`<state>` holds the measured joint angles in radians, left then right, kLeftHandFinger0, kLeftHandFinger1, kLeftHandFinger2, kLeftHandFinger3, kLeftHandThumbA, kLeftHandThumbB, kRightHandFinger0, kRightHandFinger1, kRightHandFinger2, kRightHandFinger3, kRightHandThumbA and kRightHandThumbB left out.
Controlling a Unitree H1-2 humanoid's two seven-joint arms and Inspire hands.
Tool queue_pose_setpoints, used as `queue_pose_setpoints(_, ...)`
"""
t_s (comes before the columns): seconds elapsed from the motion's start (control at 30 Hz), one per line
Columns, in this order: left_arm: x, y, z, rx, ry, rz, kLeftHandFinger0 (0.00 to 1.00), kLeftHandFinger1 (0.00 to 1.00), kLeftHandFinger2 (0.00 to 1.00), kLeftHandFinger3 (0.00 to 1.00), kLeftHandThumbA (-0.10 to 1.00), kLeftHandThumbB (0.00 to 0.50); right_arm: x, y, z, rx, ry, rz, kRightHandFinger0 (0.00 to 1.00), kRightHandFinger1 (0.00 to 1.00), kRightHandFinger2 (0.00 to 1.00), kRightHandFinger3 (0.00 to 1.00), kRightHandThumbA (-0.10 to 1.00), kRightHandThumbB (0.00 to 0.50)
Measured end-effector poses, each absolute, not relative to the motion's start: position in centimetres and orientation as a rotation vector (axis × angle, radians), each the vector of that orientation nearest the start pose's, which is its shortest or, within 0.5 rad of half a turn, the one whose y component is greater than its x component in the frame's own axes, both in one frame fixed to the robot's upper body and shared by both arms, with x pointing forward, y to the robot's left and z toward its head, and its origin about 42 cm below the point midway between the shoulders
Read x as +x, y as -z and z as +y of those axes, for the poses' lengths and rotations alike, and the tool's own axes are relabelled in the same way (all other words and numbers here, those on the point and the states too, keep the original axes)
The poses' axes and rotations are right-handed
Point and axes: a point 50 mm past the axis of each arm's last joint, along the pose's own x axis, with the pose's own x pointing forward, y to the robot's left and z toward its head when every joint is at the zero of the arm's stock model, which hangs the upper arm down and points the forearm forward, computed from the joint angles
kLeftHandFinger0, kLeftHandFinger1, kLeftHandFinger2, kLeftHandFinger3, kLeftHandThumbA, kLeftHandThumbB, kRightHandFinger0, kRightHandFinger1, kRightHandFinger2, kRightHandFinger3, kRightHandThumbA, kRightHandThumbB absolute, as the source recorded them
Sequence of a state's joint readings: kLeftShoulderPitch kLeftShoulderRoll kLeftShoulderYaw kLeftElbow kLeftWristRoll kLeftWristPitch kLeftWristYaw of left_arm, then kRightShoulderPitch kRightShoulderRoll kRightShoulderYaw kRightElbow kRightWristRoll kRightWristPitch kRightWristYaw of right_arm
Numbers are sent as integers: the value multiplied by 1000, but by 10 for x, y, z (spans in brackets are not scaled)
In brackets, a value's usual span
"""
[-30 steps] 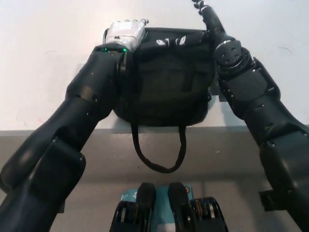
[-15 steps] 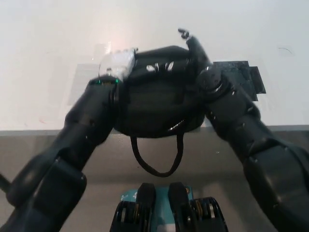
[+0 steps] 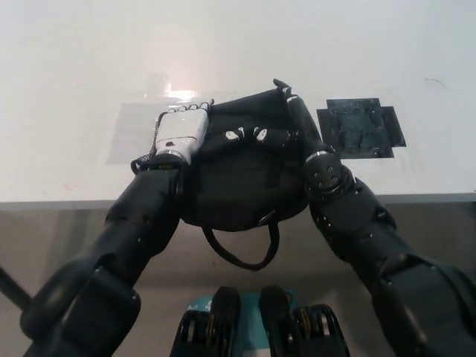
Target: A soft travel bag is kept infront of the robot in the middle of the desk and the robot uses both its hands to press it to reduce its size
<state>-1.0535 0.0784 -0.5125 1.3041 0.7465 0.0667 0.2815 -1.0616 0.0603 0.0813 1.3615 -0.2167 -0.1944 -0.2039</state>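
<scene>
The black travel bag (image 3: 242,175), set at the near desk (image 3: 67,82) edge, is squeezed between the left hand (image 3: 181,134) and right hand (image 3: 291,115), fingers laid flat against its sides. Pressing is judged under way; further flattening remains.

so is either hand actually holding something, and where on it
Neither grips anything: the white left hand and black right hand press the soft black travel bag at its far upper corners.
</scene>
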Motion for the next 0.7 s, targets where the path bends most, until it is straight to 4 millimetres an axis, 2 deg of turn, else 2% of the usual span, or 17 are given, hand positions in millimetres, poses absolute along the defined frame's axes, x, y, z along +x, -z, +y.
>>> queue_pose_setpoints(0.13,542,-180,139,1430,148,-51,1000,1000,1000,1000,1000,0,529,-172,-84,-473,-179,35,1000,1000,1000,1000,1000,180)
queue_pose_setpoints(0.27,541,-176,140,1439,142,-66,1000,1000,1000,1000,1000,0,527,-170,-83,-504,-181,20,1000,1000,1000,1000,1000,203)
queue_pose_setpoints(0.4,540,-175,140,1446,142,-75,1000,1000,1000,1000,1000,0,526,-169,-83,-528,-182,11,1000,1000,1000,1000,1000,185)
queue_pose_setpoints(0.53,541,-178,139,1452,146,-84,1000,1000,1000,1000,1000,0,527,-170,-85,-544,-181,6,1000,1000,1000,1000,1000,182)
queue_pose_setpoints(0.57,542,-178,139,1453,146,-86,1000,1000,1000,1000,1000,0,528,-171,-85,-547,-180,5,1000,1000,1000,1000,1000,204)
queue_pose_setpoints(0.7,544,-183,140,1451,151,-95,1000,1000,1000,1000,1000,0,532,-178,-86,-556,-177,-5,1000,1000,1000,1000,1000,204)
